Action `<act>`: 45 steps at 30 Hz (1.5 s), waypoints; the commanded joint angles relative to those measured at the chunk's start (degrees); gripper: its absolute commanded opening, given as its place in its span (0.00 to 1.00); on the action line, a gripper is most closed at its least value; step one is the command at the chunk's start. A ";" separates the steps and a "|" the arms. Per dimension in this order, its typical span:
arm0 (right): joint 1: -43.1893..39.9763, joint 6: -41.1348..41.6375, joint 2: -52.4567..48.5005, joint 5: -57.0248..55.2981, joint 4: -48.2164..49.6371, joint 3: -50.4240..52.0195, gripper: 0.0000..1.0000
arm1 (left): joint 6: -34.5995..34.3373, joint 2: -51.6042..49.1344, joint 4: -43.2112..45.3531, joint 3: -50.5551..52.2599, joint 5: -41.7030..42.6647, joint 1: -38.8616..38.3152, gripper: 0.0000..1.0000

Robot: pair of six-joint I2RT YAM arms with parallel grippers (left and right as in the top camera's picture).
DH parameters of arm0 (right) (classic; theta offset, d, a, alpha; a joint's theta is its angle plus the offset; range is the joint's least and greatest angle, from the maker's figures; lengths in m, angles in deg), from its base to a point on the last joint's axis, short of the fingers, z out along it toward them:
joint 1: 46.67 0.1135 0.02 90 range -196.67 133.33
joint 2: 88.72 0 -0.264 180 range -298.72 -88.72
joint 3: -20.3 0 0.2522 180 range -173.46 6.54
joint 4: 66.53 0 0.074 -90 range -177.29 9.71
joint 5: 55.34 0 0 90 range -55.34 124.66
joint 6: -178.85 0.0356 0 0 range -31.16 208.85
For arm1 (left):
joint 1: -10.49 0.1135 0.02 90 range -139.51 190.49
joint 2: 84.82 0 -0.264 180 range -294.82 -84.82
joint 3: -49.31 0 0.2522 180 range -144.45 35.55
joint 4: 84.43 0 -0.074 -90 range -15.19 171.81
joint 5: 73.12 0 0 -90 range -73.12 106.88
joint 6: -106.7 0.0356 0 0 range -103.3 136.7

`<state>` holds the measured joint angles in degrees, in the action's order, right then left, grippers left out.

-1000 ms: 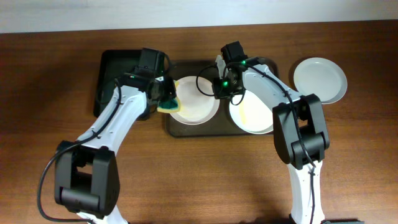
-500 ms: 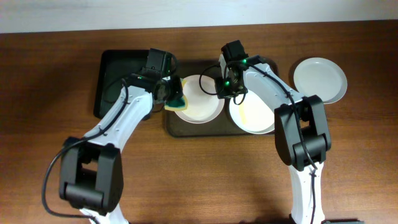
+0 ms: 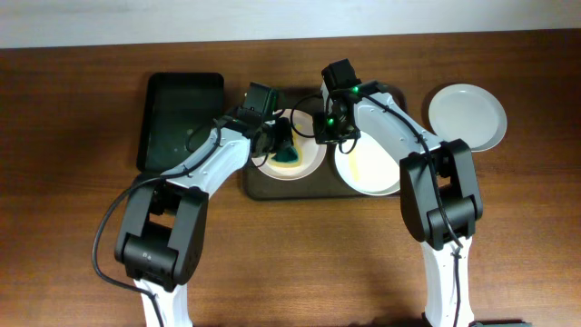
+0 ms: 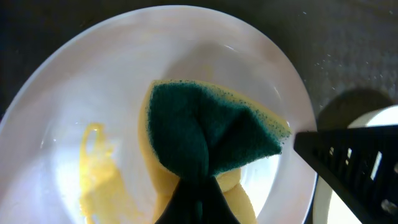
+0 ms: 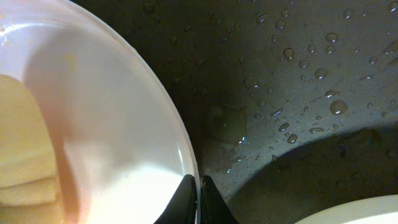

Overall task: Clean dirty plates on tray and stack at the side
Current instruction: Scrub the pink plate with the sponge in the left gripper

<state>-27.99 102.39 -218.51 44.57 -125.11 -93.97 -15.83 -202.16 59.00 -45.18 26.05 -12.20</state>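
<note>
Left claw (image 4: 193, 202): clamped on the sponge (image 4: 211, 134), which is pinched into a fold, green face up and yellow underneath. I see the sponge pressed on plate 1 (image 4: 93, 93), near the plate's centre. A yellow smear (image 4: 96, 171) lies on the plate at 8 o'clock of the sponge, close to it.

Right claw (image 5: 198, 198): fingers drawn together on the rim of plate 1, one on each side of the edge. In the overhead view this grip is at about 2 o'clock on the plate.

Plate 1 sits in the 9 o'clock half of the tray (image 5: 298, 93). The tray floor beside the rim is wet, with beads of water scattered over it.

Plate 2 (image 3: 372, 168) lies in the 3 o'clock half of the tray, just beside plate 1, with a faint yellow streak on it.

Plate 3 (image 3: 467, 116) rests on the table (image 3: 73, 227), off the tray at 2 o'clock, and looks plain white.

A black tray (image 3: 177, 118) stands just beside the tray at 9 o'clock.
</note>
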 commanded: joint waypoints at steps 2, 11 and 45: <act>0.55 0.98 2.69 -1.57 -0.20 -1.18 0.04 | -2.82 -2.82 0.02 0.13 -3.32 0.33 0.00; 0.44 0.94 2.69 -1.60 -0.70 -1.18 0.04 | -2.60 -4.96 -7.32 -0.02 -31.61 0.35 0.00; 0.44 0.94 2.69 -1.62 -0.20 -1.18 0.04 | 3.26 -5.66 -5.44 -4.72 -19.85 0.09 0.00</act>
<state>-27.18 103.43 -218.51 44.96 -125.28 -93.97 -16.60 -206.05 55.00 -49.55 16.06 -12.31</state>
